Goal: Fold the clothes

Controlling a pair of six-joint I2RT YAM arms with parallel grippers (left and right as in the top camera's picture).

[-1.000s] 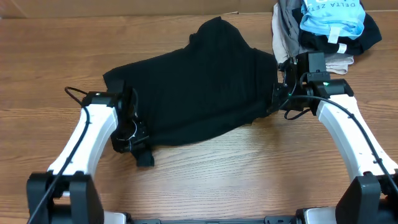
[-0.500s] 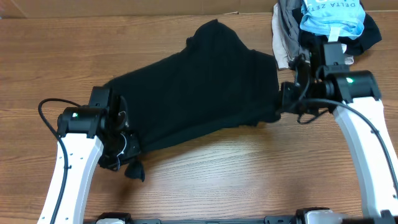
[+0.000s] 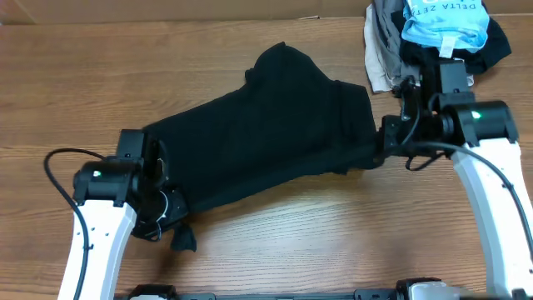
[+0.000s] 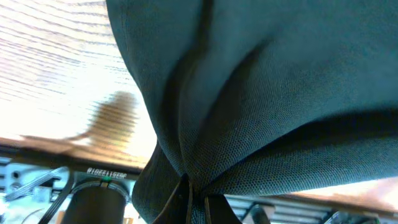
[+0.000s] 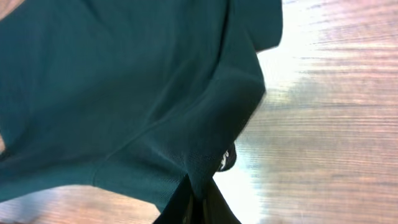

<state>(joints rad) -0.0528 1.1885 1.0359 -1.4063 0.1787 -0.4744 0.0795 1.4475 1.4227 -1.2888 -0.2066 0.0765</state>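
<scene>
The clothes, a black T-shirt [image 3: 266, 137], hang stretched between both arms above the wooden table [image 3: 316, 233], with a bunched part rising toward the back. My left gripper [image 3: 162, 212] is shut on the shirt's lower left corner; in the left wrist view the fabric [image 4: 261, 93] fans out from the pinched jaws of the left gripper [image 4: 198, 202]. My right gripper [image 3: 379, 150] is shut on the shirt's right edge. The right wrist view shows the cloth [image 5: 124, 87] gathered into the right gripper [image 5: 198, 202], and a bit of white print [image 5: 224, 160] on a hanging flap.
A pile of other garments sits at the back right corner: a light-blue one with dark lettering [image 3: 445, 25], grey and beige ones [image 3: 381, 46] and a dark one under them. The right arm is close to this pile.
Both arms have drawn toward the near edge and apart, lifting and stretching the shirt. The left gripper moved left and nearer; the right moved right. The shirt now hangs tauter.
</scene>
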